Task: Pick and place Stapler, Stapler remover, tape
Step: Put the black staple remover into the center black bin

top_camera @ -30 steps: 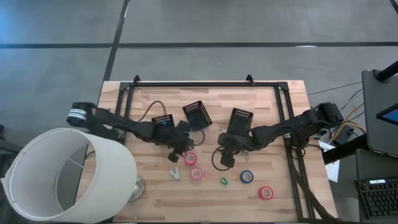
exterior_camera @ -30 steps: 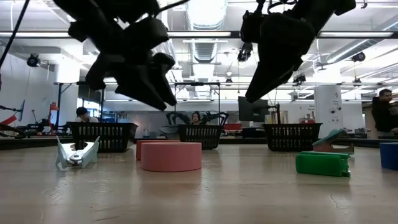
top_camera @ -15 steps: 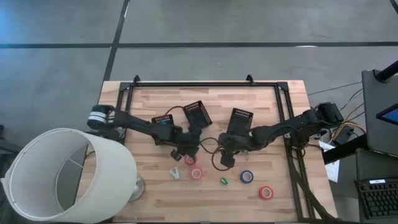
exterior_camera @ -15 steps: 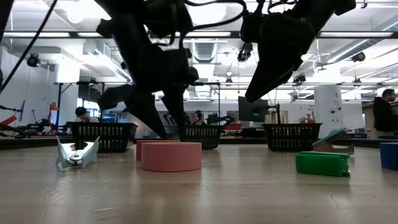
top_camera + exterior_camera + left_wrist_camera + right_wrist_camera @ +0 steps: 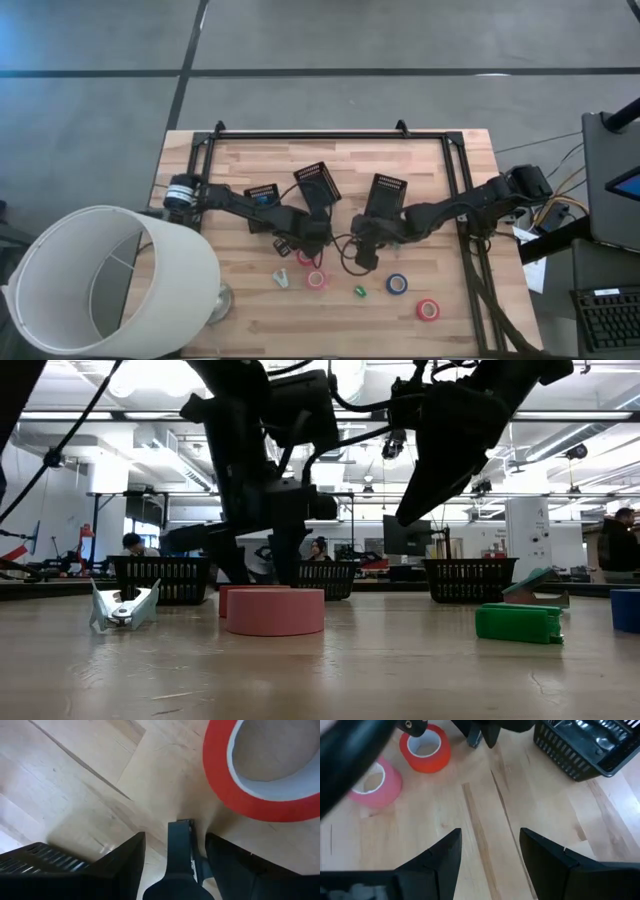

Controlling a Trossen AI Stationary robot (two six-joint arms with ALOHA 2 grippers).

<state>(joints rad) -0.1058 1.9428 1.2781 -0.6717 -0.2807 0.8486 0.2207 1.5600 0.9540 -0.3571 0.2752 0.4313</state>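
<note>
Red tape [image 5: 260,780] looks light and stiff; pinch across the rim, probably. Left gripper [image 5: 303,243] fingers spread beside it, right gripper [image 5: 362,252] spread too, empty.

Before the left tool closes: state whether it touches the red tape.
Apart. The left wrist view shows bare wood between the open left tool and the red tape.

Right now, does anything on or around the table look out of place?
Yes: a large white lampshade overhangs the table's near-left corner, unrelated to the desk items. The small whitish stapler remover lies tipped on its side. Nothing spilled or damaged.
</note>
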